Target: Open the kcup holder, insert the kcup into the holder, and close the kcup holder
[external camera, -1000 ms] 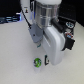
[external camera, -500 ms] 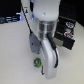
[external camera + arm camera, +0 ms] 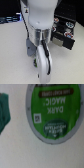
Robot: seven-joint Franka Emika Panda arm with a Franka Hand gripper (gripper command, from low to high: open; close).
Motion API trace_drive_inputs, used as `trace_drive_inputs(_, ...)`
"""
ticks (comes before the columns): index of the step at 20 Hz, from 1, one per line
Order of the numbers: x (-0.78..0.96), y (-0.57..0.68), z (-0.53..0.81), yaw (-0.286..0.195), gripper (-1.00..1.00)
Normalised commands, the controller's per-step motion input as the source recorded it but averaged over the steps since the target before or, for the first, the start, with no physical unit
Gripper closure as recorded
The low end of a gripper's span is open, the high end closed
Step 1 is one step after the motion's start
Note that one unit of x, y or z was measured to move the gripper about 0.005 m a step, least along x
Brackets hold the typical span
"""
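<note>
The big white robot arm (image 3: 39, 30) has come down low over the white bench (image 3: 12, 50). A second ago it hung higher and the little pod showed clearly beside it. Now the arm hides most of that spot in the exterior view.

The small round bright green kcup (image 3: 50, 111) with white writing on its lid lies flat on the bench, right under the hand. In the wrist view it fills a lot of the picture, so the camera looks very near to it. In the exterior view only a tiny bit of green peeks out by the arm's lower end (image 3: 34, 62).

The gripper (image 3: 42, 70) itself is hard to make out. I cannot tell if the jaws are apart or together, and neither view shows the fingers clearly. The kcup does not look lifted; it sits on the bench.

The black boxy kcup holder (image 3: 65, 34) with pale patches on its front stands behind, toward the exterior view's right, well apart from the kcup. I cannot tell if its tray is out.

A dark green blurry thing (image 3: 4, 111) sits at the edge of the wrist view; I cannot say what it is.

I think the arm is getting ready to pick the kcup up. It needs to go straight down and close gently around the pod.
</note>
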Motion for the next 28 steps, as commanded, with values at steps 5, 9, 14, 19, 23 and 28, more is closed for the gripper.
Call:
trace_drive_inputs(5,0.01,-0.11,-0.03,-0.014,-1.0)
trace_drive_inputs(9,0.05,-0.09,0.0,0.003,-1.0)
trace_drive_inputs(14,0.07,-0.03,0.03,-0.006,-1.0)
trace_drive_inputs(19,0.09,-0.03,0.02,-0.009,-1.0)
trace_drive_inputs(23,0.08,-0.02,0.02,-0.012,-1.0)
trace_drive_inputs(28,0.08,-0.02,0.04,-0.01,-1.0)
